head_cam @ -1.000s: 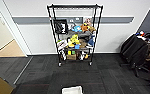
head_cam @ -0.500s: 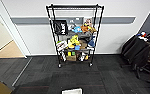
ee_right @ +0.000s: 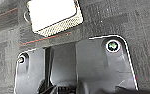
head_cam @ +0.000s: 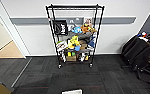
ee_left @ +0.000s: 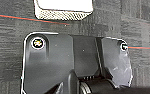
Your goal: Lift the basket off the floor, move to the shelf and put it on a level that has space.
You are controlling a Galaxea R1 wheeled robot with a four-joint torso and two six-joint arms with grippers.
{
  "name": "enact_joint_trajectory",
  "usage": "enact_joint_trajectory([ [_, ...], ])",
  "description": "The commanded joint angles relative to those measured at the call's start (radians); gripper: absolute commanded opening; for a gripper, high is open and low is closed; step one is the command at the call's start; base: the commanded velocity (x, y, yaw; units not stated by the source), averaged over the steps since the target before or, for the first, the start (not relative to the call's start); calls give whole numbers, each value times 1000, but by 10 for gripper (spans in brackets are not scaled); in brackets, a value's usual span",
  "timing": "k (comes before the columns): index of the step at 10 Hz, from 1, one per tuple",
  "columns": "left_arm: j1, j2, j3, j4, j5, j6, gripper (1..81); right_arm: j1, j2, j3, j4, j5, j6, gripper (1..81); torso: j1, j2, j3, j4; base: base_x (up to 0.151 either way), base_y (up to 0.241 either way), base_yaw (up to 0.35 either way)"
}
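Basket [ee_right: 53, 17] sits on the floor [head_cam: 41, 75] before the shelf [head_cam: 74, 35], likely light and fairly stiff, best taken at its loop handles; both hands are empty, but whether they are open or closed cannot be told.

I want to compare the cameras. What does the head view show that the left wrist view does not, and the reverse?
Head view alone: the shelf with its bare top level, toys below, a doorway and a dark chair. Left wrist view but not head view: the basket's woven side wall and the robot's dark plate. Both share: the basket on the grey carpet floor.
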Motion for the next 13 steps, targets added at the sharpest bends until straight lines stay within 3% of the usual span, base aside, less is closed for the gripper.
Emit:
enact_joint_trajectory([
  [1, -37, -13, 13, 3, 60, 10, 811, 48, -8, 3, 2, -50, 0, 811, 0, 0, 0, 0, 0, 0, 0],
  [5, -34, -22, 7, -6, 72, 3, 811, 54, -8, 3, 13, -50, 0, 811, 0, 0, 0, 0, 0, 0, 0],
  [6, -31, -29, 13, -3, 68, 3, 811, 55, -8, 4, 14, -50, 0, 811, 64, -100, 0, 0, 0, 0, 0],
  [9, -37, -39, 13, -9, 64, -2, 811, 71, -9, 8, 14, -54, 0, 811, 78, -122, 0, 0, 0, 0, 0],
  [13, -40, -43, 10, -15, 60, -4, 811, 131, -9, 12, 8, -97, 0, 811, 157, -250, 0, 0, 0, 0, 0],
])
